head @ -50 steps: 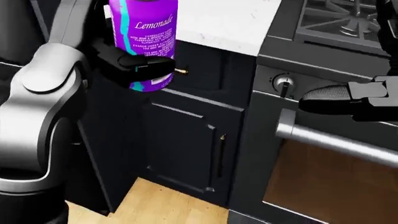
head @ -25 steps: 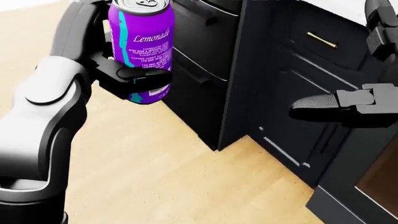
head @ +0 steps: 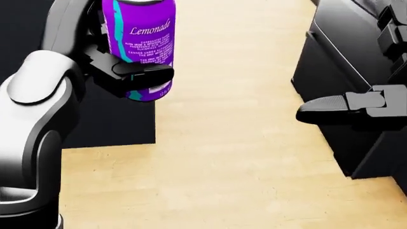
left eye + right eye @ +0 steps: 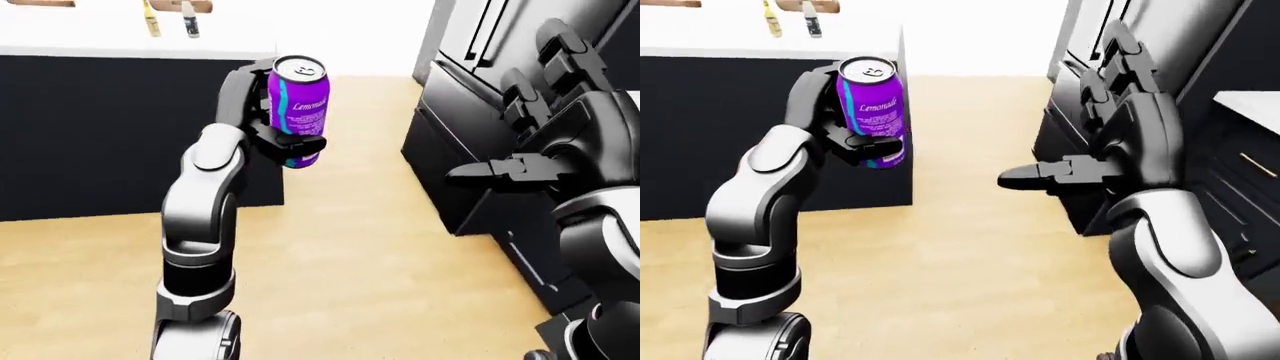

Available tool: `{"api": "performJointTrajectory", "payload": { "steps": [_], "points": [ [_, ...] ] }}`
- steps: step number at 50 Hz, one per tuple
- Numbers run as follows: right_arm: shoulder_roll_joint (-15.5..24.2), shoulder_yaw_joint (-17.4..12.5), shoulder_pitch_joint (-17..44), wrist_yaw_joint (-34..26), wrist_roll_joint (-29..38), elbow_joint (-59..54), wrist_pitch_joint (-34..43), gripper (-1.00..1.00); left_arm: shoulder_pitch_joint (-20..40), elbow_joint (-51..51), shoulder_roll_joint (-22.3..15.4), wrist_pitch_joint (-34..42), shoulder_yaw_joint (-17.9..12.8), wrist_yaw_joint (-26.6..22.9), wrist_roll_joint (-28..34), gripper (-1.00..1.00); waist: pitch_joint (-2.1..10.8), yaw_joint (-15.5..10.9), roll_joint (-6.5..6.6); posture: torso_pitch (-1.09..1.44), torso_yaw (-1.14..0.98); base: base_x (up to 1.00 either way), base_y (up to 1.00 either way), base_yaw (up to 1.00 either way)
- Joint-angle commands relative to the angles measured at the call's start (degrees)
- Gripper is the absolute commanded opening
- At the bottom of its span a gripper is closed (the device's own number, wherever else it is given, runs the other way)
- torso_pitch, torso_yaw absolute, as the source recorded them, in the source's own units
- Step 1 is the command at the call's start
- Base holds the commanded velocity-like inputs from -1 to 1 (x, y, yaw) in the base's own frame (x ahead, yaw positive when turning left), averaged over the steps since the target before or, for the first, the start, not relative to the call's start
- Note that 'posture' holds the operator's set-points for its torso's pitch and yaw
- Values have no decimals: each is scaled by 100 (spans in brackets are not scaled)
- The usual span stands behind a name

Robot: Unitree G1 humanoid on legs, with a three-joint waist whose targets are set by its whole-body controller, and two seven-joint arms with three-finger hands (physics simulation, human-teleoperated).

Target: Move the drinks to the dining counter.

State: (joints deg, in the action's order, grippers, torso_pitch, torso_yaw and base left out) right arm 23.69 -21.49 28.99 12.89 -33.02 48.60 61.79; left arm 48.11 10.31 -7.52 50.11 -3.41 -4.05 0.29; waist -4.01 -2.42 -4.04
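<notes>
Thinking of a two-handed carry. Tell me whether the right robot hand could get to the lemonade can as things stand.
Probably yes. The lemonade can is upright in the left robot hand, and the right robot hand is open and empty with only bare wooden floor showing between them.

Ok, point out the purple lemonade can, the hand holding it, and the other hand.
Purple lemonade can (image 4: 874,105), right-eye view, on the printed label side.
Left hand (image 4: 862,142), right-eye view, on the finger wrapped across the can.
Right hand (image 4: 1065,175), right-eye view, on the extended finger, holding nothing.
</notes>
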Motion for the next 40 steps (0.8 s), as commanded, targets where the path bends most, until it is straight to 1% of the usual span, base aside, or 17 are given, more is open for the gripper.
{"api": "performJointTrajectory", "payload": {
  "steps": [1,4,5,6,8,10,11,12,14,17,24,26,27,29,33,35,40],
  "points": [
    [70,-79,74,29,90,27,-155,100,215,179,-4,-186,13,-1,-38,-100,116,43,35,0,0,0,0,100],
    [60,-77,72,16,97,42,-142,100,212,159,-10,-209,12,4,-45,-100,188,45,-251,0,0,0,0,100],
    [60,-64,60,1,119,26,-170,100,211,143,-11,-222,12,7,-47,-100,294,71,-518,0,0,0,0,100],
    [57,-53,53,-6,135,19,-183,100,211,133,-11,-230,10,8,-49,-100,167,113,-177,0,0,0,0,100],
    [68,-2,33,-28,236,16,-190,100,195,106,-10,-270,18,10,-50,-100,245,17,-246,0,0,0,0,99],
    [55,-7,38,-61,275,35,-141,100,186,105,-10,-279,21,8,-52,-100,336,154,-91,0,0,0,41,47],
    [60,5,36,-93,302,43,-130,100,191,107,-11,-270,21,12,-50,-100,358,30,-273,0,0,1,65,0],
    [53,4,33,-113,320,50,-132,100,192,111,-11,-265,21,13,-49,-100,328,42,-244,0,0,4,61,0],
    [52,8,-5,-214,402,59,-195,100,180,116,-8,-274,33,7,-43,-100,328,58,-115,0,0,20,56,0],
    [11,-41,12,-267,449,62,-214,100,172,143,2,-251,36,10,-37,-100,131,232,116,0,0,54,68,0],
    [-26,-16,-35,-284,603,43,-253,100,140,137,9,-282,42,-5,-23,-100,214,486,381,0,0,57,70,0],
    [-30,-4,-40,-305,659,29,-247,100,142,120,12,-293,40,-4,-17,-100,298,502,1158,0,0,35,5,0],
    [-33,4,-38,-320,678,30,-242,100,140,121,15,-293,43,-4,-15,-100,97,477,983,0,0,34,0,0],
    [-41,-5,-4,-340,702,40,-211,100,146,111,20,-302,47,-6,-10,-100,241,418,838,0,0,34,0,0],
    [-81,-80,36,-341,663,70,-138,100,148,131,21,-283,49,-13,-1,-100,208,253,604,0,0,42,-11,0],
    [-90,-67,8,-356,682,25,-216,100,154,141,19,-272,48,-19,1,-100,56,333,690,0,0,64,-82,0],
    [-90,-68,21,-320,668,47,-196,100,143,155,26,-271,54,-25,4,-100,129,410,685,0,0,65,-86,0]
  ]
}}
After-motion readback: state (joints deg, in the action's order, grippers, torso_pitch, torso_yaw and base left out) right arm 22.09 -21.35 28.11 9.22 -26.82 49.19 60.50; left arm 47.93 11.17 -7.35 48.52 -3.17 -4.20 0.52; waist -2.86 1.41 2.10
